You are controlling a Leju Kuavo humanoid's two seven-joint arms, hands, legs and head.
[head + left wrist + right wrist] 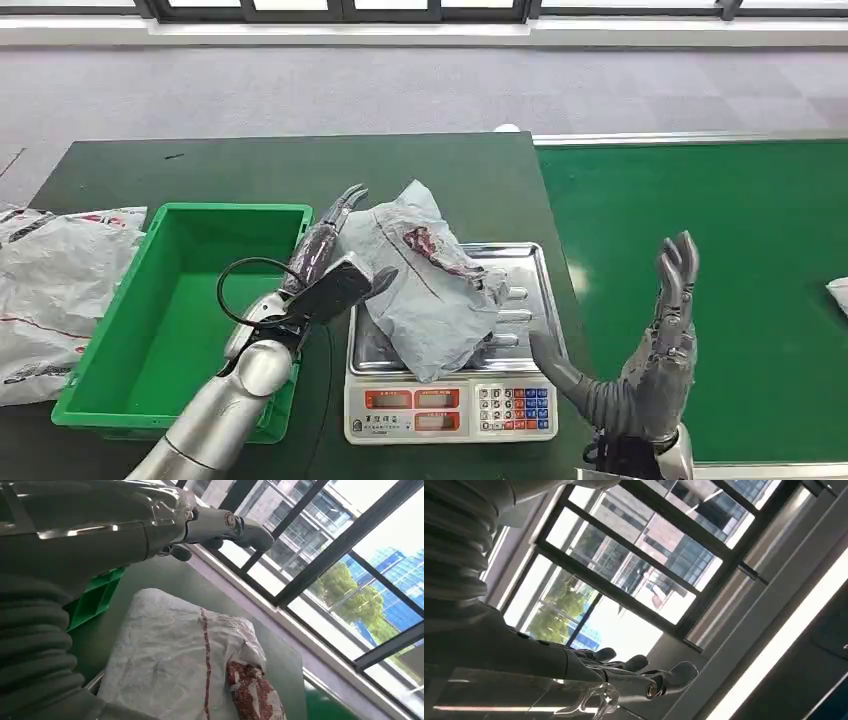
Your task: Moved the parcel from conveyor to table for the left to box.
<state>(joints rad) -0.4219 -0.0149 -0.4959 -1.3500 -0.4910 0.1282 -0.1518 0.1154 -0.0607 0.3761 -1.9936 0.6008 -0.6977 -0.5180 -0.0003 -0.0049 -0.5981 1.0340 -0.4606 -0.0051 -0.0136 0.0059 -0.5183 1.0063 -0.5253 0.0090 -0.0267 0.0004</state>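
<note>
Now a grey parcel [430, 275] lies crumpled on the scale's [450, 345] steel pan, on the dark table beside the conveyor [700, 290].

Left hand [330, 255] reaches in beside the parcel's near edge, fingers extended and apart, holding nothing, likely poised to take it toward the green box [170, 320] on its other side. Right hand [665, 340] stands raised over the conveyor, fingers spread, empty, apparently clear of the parcel.
</note>
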